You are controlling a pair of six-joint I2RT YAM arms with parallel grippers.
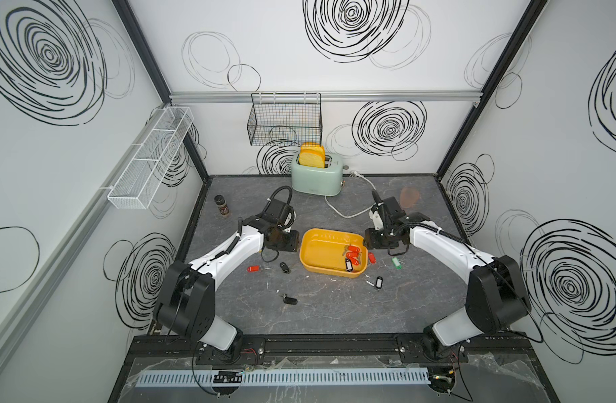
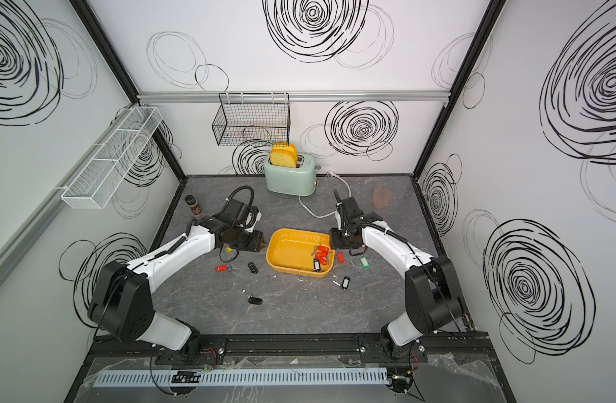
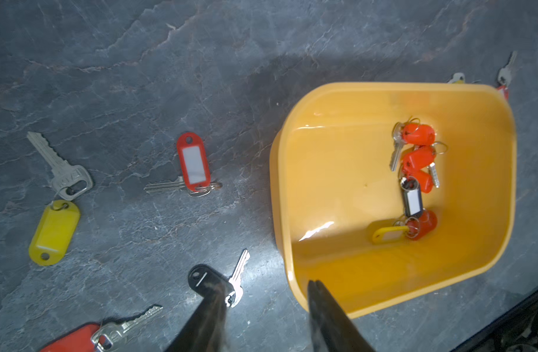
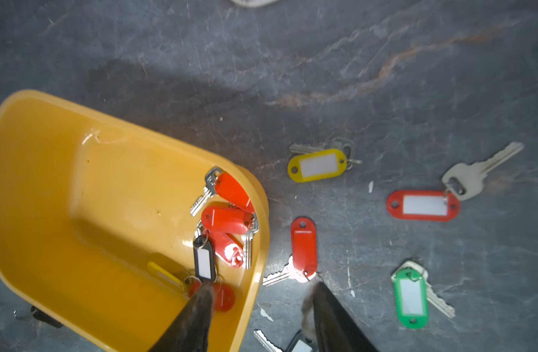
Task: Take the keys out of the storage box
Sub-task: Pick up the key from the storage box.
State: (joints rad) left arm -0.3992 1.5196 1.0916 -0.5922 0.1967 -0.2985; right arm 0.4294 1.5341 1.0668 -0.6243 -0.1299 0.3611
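Observation:
The yellow storage box [image 1: 320,258] [image 2: 289,256] sits mid-table. Several keys [image 1: 352,255] [image 3: 417,158] [image 4: 228,219] with red, black and yellow tags lie bunched at its right end. More keys lie on the table: several red-tagged ones [image 1: 253,269], two yellow-tagged ones, three black-tagged ones [image 1: 284,267] [image 1: 290,300], a green-tagged one [image 1: 396,262]. My left gripper [image 1: 297,244] [image 3: 266,288] hangs open at the box's left rim, one finger over a black-tagged key [image 3: 203,279]. My right gripper [image 1: 367,240] [image 4: 261,288] is open astride the box's right rim [image 4: 258,243], holding nothing.
A mint toaster [image 1: 316,172] with bread stands at the back, its white cord [image 1: 348,213] trailing toward the right arm. A spice jar [image 1: 222,206] stands at the left edge. A black wire basket [image 1: 285,118] and a white mesh rack [image 1: 151,158] hang on the walls.

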